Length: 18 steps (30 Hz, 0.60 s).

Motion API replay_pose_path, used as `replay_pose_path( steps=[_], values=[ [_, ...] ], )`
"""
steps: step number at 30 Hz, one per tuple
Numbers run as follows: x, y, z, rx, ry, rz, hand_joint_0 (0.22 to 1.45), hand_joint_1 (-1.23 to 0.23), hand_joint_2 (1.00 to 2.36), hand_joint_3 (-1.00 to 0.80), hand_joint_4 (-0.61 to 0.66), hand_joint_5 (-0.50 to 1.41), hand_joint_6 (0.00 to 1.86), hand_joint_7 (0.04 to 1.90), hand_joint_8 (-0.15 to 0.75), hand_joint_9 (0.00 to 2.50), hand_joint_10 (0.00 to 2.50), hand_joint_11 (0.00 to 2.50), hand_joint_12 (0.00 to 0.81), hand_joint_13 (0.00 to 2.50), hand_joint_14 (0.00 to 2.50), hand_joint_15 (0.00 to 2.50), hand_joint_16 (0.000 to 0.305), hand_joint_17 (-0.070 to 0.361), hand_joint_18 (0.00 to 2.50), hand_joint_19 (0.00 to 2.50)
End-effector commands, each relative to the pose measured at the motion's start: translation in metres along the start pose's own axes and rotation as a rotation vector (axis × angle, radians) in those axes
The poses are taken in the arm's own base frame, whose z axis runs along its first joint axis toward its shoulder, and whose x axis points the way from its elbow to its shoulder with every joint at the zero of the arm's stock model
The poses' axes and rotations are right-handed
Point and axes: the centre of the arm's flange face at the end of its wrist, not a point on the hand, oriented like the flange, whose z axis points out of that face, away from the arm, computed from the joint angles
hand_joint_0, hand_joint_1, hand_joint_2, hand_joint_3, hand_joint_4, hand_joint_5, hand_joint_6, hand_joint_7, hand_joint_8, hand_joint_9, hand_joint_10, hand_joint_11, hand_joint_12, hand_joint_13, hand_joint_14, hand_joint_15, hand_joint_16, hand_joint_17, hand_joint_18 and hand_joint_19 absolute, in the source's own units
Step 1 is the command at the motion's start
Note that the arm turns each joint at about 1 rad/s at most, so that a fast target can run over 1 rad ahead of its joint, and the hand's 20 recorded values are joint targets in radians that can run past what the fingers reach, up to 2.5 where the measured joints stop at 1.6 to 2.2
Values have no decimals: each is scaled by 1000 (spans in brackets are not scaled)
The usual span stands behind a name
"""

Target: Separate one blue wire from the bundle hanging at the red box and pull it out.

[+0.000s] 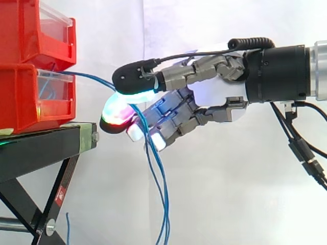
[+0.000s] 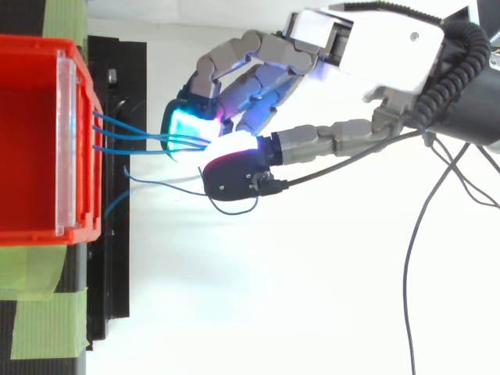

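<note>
Black stand (image 1: 41, 145), stacked bins (image 1: 30, 66), wires (image 1: 153, 168) in hand (image 1: 219, 94)

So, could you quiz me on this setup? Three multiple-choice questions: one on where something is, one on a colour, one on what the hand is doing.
1. Where do the blue wires come from?
A. the curtain
B. the lower bin
C. the arm

2. What colour is the stand?
A. black
B. white
C. yellow

3. What is the hand doing?
A. hanging open, clear of the wires
B. pinching wires
C. curled shut on nothing

Answers:
1 B: the wires run out at the top of the lower bin's clear front.
2 A: the stand under the bins is black.
3 B: the fingertips close on the wires, which hang down below them.
</note>
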Motion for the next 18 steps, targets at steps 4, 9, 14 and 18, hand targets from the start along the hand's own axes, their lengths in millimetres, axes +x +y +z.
replay_pose_path(
  steps=[4,9,14,18],
  values=[
    [0,0,0,0,0,0,602,-681,1021,-107,157,-180,851,815,365,632,19,747,515,942,20,716,54,121,680,313],
    [0,0,0,0,0,0,601,-684,1019,-101,172,-176,853,820,389,647,14,638,531,883,16,562,56,126,693,275],
    [0,0,0,0,0,0,602,-684,1016,-94,192,-173,857,821,453,675,11,434,518,822,12,403,57,128,694,230],
    [-1,-1,0,2,-1,0,603,-680,1016,-98,198,-174,857,818,474,793,11,424,533,882,12,390,57,129,703,206]
  ],
)
